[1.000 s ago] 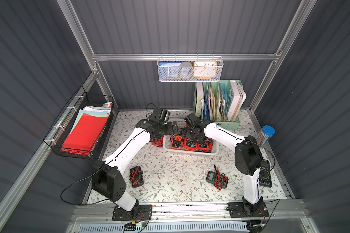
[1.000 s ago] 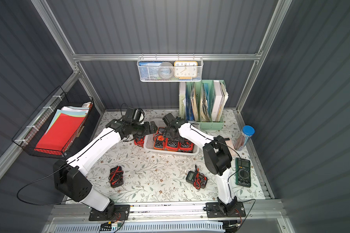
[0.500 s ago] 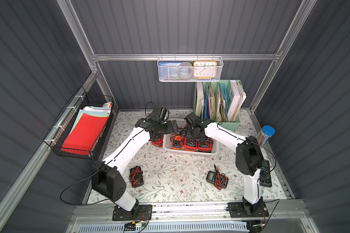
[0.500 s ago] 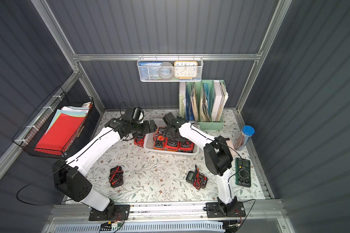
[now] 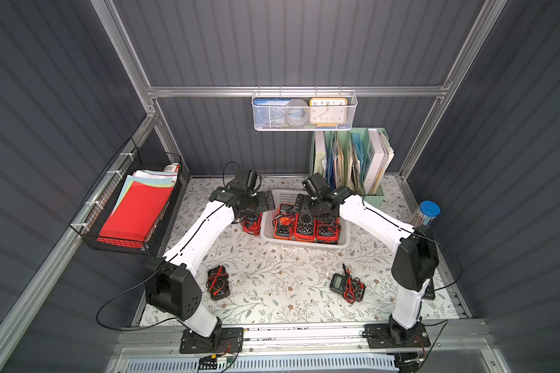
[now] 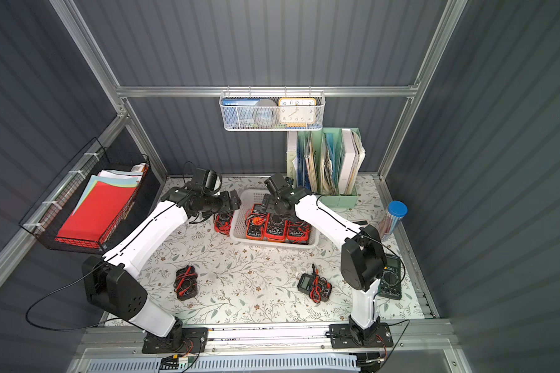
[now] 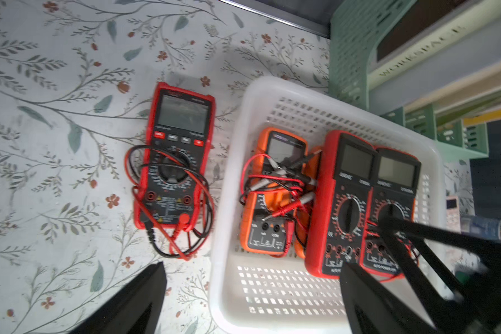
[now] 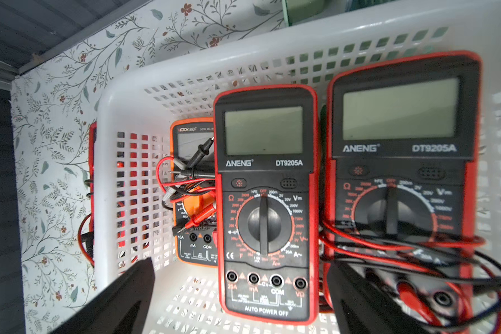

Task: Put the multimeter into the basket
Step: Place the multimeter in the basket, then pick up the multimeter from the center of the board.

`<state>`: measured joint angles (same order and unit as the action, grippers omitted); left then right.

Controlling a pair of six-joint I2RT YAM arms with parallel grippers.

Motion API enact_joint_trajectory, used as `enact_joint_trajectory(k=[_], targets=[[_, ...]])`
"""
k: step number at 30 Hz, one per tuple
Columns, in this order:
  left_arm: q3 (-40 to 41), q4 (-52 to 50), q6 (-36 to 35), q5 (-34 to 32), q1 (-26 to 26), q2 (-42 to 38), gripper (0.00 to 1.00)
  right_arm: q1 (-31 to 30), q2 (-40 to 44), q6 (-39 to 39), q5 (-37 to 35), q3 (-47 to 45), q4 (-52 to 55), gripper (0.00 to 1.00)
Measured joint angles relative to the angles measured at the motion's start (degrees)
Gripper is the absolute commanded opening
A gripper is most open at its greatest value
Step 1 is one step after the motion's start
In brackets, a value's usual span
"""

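Our right gripper [image 8: 240, 266] is rising wide open above the basket [image 8: 185, 66], clear of the middle meter [image 8: 265, 202], which lies flat inside, face up. Our left gripper [image 7: 252, 269] hangs wide and empty over the basket's side wall. Just outside that wall a red meter [image 7: 175, 162] lies on the table [image 7: 55, 86], likely our next pick.

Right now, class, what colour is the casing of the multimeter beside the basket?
The multimeter is red; clearest in the left wrist view.
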<state>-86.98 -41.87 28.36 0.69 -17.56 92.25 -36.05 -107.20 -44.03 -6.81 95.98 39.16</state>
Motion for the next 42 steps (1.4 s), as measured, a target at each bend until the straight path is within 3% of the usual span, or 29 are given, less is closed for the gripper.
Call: enact_joint_trajectory(k=[6,15,29,42], targets=[[0.0,-0.9,-3.1,-1.3,5.9,4.0,0.99,0.0,7.2,0.2,2.6,-5.7,-2.4,0.99],[0.0,-1.9,-9.5,-0.3,8.2,15.6,0.99,0.0,16.8,0.3,4.2,-16.4,-5.8,0.99],[0.0,0.5,-12.8,5.6,9.3,20.7,0.99,0.0,17.7,0.3,4.3,-19.9,-6.5,0.99],[-3.7,-1.3,-13.0,2.3,9.0,25.6,0.99,0.0,17.6,0.1,4.5,-19.9,-6.5,0.99]])
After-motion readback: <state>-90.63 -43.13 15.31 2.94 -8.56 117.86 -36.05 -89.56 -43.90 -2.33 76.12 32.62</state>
